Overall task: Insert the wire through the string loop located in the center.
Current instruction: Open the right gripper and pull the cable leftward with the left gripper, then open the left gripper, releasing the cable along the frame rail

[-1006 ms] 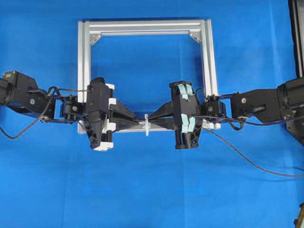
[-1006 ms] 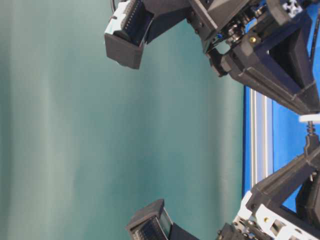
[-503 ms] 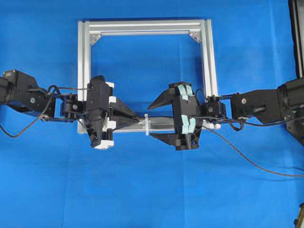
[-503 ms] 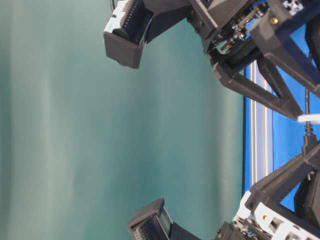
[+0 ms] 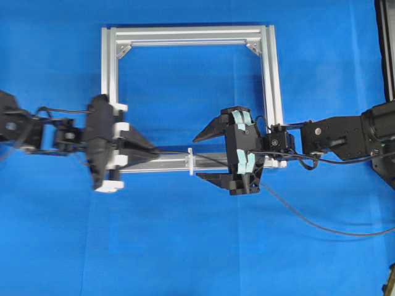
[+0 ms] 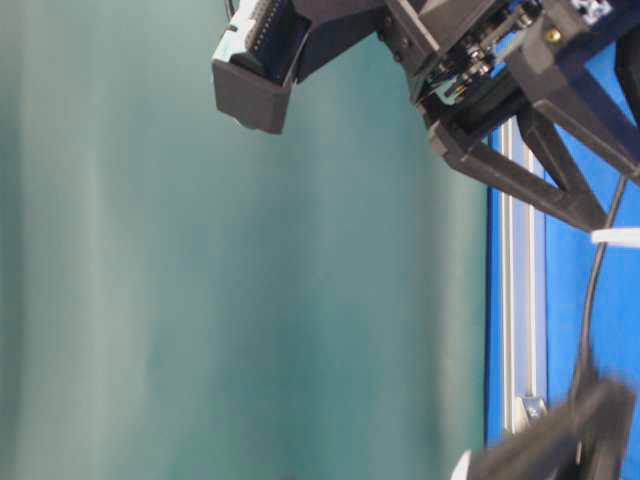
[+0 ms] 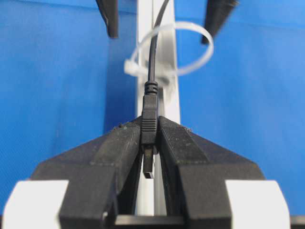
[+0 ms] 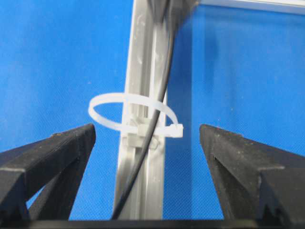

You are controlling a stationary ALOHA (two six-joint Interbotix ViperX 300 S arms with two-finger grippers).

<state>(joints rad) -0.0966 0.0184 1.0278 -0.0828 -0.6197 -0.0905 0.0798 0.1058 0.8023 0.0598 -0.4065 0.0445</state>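
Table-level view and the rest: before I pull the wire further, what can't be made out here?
- Table-level view: the left gripper is motion-blurred and cut off by the bottom edge; its grip can't be read there.
- Table-level view: the string loop is cut off by the right edge.
- Overhead view: the wire is too thin to show whether it passes through the loop.
- Right wrist view: the wire's far end blurs out at the top edge.

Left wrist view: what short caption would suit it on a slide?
The left hand grips the plug of the wire, whose cable runs back through the string loop on the aluminium rail.
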